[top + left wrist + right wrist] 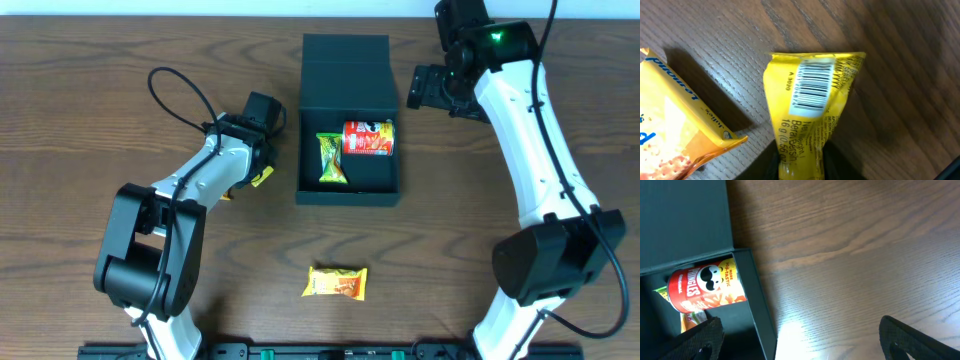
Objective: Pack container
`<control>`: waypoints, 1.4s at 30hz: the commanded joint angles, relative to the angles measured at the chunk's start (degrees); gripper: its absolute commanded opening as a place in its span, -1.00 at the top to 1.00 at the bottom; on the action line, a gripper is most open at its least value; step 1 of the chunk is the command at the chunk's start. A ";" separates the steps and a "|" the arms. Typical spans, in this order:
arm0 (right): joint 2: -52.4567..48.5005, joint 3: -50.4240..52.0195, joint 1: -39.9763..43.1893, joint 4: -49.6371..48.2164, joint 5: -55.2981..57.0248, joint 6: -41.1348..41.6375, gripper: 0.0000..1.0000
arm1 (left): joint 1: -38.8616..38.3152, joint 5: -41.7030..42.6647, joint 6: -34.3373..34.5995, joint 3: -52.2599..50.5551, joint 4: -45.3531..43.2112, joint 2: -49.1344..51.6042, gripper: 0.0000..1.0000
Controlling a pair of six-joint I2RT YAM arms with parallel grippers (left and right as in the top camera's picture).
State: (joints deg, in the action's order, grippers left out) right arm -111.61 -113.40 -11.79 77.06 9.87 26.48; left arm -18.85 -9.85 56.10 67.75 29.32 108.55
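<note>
- Brown wood grain runs across the whole table (120, 40), with everything you're working with spread over it.
- Your right arm (530, 130) reaches up the right side to the far edge. The right gripper (800, 325) hangs over bare table just beside the container's right wall, jaws spread wide with nothing between them.
- Your left arm (190, 180) angles in from the front left. The left gripper (258, 165) sits low, just left of the container.
- The dark teal container (348, 196) sits at the far centre of the table between your two grippers. Its flap lid (345, 65) is thrown back flat on the far side, so the box is open.
- Inside, a red Pringles can (369, 138) lies on its side against the right wall, up by the hinge.
- A green snack packet (331, 158) lies just left of the can, also inside the box, towards the left wall.
- An orange-yellow packet (336, 283) lies alone on the table at the front centre, well apart from the container.
- In your left wrist view, a packet marked Lemond (675, 115) lies flat on the wood.
- Beside it, a yellow packet (810, 95) shows its barcode. Its near end is pinched narrow and creased between your left fingers, so your left jaws are gripping it.
</note>
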 commanded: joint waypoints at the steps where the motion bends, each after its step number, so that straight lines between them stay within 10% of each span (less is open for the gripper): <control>1: -0.04 0.28 0.09 0.04 0.20 -0.85 -0.99 | 0.31 -1.05 -4.28 -0.39 0.00 0.48 0.51; 13: -0.04 0.28 0.09 -1.88 0.20 -0.85 -0.98 | 0.09 -1.09 -21.44 3.39 2.36 -4.20 0.70; 42: -0.04 0.28 0.09 -4.35 0.20 -0.87 -0.98 | -14.10 -4.22 -35.19 5.29 0.37 -14.51 0.71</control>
State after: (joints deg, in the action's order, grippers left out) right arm -111.61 -113.40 -11.79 72.77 9.87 26.46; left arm -32.38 -12.47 23.24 71.42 29.80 94.94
